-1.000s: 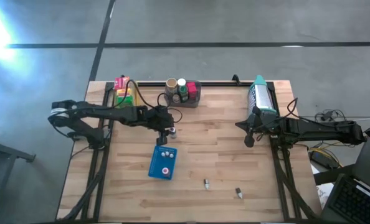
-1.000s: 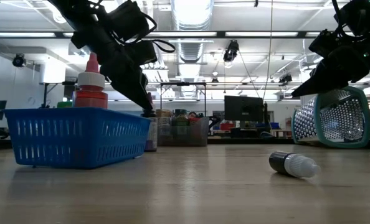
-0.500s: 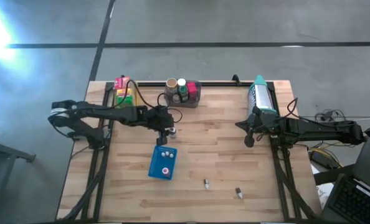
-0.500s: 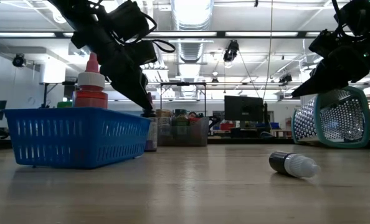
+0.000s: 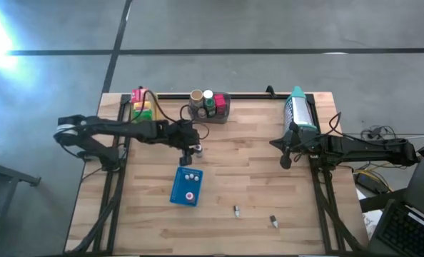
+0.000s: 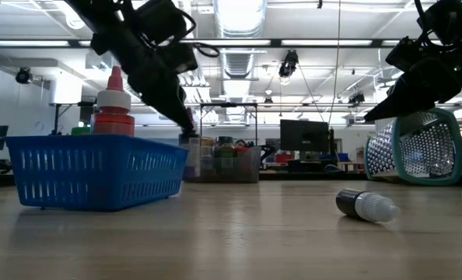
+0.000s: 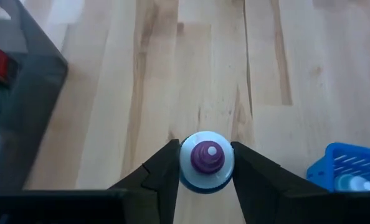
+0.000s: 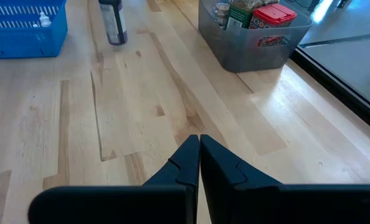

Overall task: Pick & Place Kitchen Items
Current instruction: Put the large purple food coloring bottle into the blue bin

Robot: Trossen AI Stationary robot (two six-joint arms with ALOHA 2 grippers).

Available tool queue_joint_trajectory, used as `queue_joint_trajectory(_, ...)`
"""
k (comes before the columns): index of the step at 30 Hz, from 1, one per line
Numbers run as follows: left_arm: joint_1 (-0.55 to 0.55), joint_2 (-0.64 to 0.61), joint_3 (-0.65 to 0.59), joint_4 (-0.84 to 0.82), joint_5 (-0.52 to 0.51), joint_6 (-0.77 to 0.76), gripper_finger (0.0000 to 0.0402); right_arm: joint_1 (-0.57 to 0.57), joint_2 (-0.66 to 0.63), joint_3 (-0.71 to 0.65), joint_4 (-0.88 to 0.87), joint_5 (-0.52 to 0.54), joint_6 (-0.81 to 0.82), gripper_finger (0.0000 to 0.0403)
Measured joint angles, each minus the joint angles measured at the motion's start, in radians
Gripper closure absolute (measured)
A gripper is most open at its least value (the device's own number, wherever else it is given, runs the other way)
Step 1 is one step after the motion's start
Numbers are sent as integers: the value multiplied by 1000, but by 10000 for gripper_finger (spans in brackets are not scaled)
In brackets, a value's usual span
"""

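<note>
Gripping a small purple-capped bottle left of centre on the bench, left pincer clamped around it, blue tray just below, right pincer shut, idle at right.

No legible text or labels anywhere

The wooden table filled the middle of the high view. On it sat a blue basket at lower middle, a grey bin and a yellow bin at the top, and two tiny bottles near the bottom.
</note>
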Motion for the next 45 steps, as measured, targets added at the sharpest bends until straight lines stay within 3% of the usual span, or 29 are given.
queue_joint_trajectory(11,0,-83,69,-125,0,5,266,0,-1,0,0,0,0,394)
queue_joint_trajectory(23,-4,-257,69,-216,3,-12,266,0,-1,0,0,0,0,394)
queue_joint_trajectory(29,-23,-345,69,-263,65,-22,266,0,0,0,0,0,0,394)
queue_joint_trajectory(34,-62,-402,69,-282,130,-35,266,0,0,0,0,0,0,394)
queue_joint_trajectory(45,-218,-424,69,-312,139,-48,266,0,0,0,0,0,0,394)
